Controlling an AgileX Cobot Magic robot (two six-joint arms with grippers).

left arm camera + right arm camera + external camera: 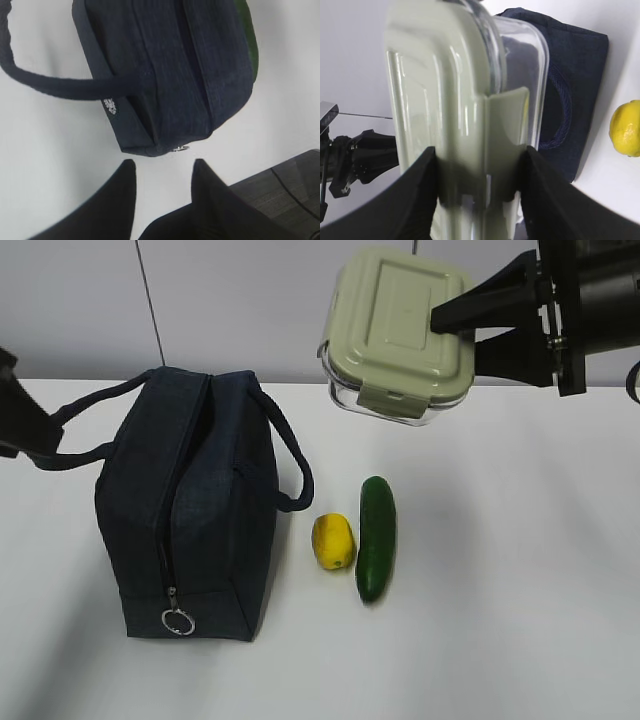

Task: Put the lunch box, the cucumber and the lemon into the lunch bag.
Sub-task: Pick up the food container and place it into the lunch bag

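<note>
**Holding the lunch box above the tabletop**

Hanging in the air at the upper right of the exterior view, the lunch box [398, 332] is tilted so its sage-green lid faces the camera, and the right hand [462, 328] grips it from the right with one finger on the lid and one below. Beneath it lies the white tabletop [520, 570]. The lunch bag [190, 505] stands on the left of the tabletop, its top zipper running toward the camera and ending in a metal ring pull [177, 621]. Whether the zipper is open cannot be told from here. The lemon [333, 541] lies just right of the bag, and the cucumber [376, 537] lies just beside the lemon, lengthwise toward the camera. At the far left edge a dark part of the left arm shows, with one bag handle [90, 400] reaching to it; whether it holds the handle cannot be told.

From the left wrist, the left hand [164, 172] hovers with its two dark fingers parted and nothing between them. The lunch bag [165, 70] lies past the fingertips, apart from them, with one handle looping to the left and a sliver of green at its far side.

From the right wrist, the right hand [479, 167] is closed on the lunch box [455, 100], fingers clamped on either side across the lid's latch. Behind it sit the lunch bag [575, 75] and the lemon [626, 128] at the right edge.
</note>
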